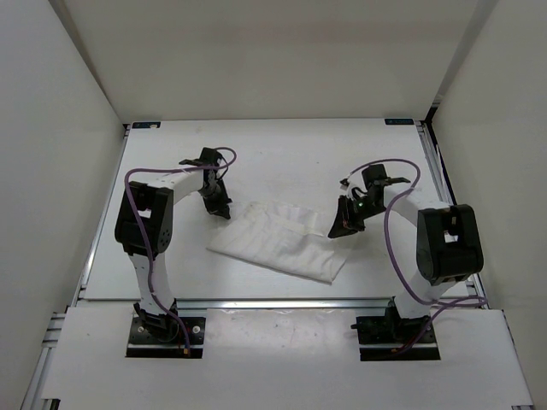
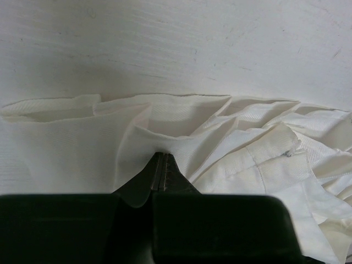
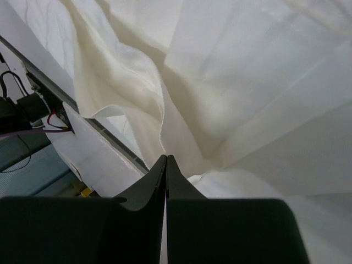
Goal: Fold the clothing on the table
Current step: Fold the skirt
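I am clenching both pincers on the clothing lying at the middle of the table: left gripper on one corner, right gripper on the opposite edge. I am aiming to lift both evenly.

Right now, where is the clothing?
In the top view, the clothing lies midway across the table, between the left gripper at its far-left corner and the right gripper at its right edge.
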You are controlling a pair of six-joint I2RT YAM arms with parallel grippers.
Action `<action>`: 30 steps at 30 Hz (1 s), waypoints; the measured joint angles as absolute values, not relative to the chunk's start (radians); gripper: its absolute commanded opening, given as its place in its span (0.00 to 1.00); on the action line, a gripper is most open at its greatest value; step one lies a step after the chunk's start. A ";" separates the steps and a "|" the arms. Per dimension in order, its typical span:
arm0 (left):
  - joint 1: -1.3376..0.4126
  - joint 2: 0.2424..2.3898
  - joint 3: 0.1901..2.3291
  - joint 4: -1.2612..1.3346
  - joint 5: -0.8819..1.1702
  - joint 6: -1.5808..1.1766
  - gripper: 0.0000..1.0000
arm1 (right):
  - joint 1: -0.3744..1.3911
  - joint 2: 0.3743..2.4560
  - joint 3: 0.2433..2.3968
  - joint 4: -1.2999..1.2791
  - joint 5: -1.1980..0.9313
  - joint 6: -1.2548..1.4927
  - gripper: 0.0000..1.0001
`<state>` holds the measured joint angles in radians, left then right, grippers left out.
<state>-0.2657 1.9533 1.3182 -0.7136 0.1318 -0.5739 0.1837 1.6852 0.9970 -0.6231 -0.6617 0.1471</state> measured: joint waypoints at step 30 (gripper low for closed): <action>-0.256 1.909 1.255 -0.702 0.136 -0.565 0.00 | 0.141 1.999 1.477 -0.473 -0.545 0.303 0.00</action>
<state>-0.2562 1.9087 1.2552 -0.7025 0.1360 -0.5652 0.1413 1.9991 1.4773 -0.4732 -0.5446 0.3031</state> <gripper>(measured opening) 0.038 0.004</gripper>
